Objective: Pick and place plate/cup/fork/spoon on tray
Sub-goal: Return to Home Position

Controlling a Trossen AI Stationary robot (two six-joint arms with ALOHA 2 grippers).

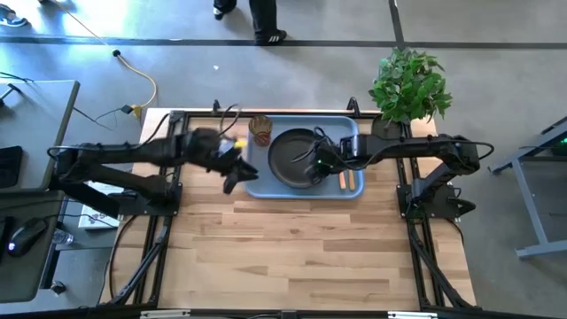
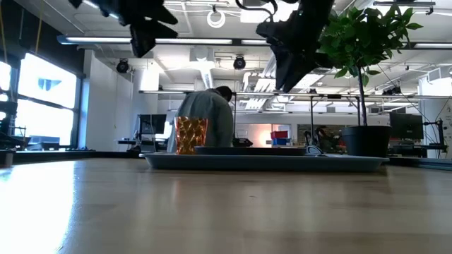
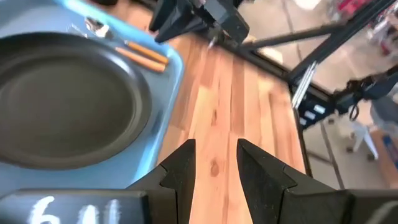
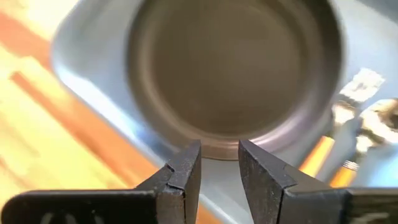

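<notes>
Light blue-grey tray (image 1: 266, 189), rounded corners and raised rim, at the 12 o'clock edge of the wooden table (image 1: 292, 257). In its middle, the plate (image 1: 295, 158): round, matte dark grey-black, raised rim, by far the widest dish there. At the plate's 10 o'clock, upright on the tray, the cup (image 1: 260, 130): small amber-brown tumbler of translucent patterned glass, bright orange in the low view. At the plate's 4 o'clock, just beside its rim, the fork (image 1: 347, 180), orange-pink handle flat on the tray. Close alongside it, the spoon (image 4: 376, 118), shiny silver, blurred.

Left gripper (image 1: 232, 173) raised above the tray's 8 o'clock corner, fingers (image 3: 180, 171) parted by a narrow gap, nothing between them. Right gripper (image 1: 314, 162) raised above the plate's 3 o'clock rim, fingers likewise a little apart, empty. In the low view, both well above the tray. Potted plant (image 1: 409, 84) off the tray's 1 o'clock corner.
</notes>
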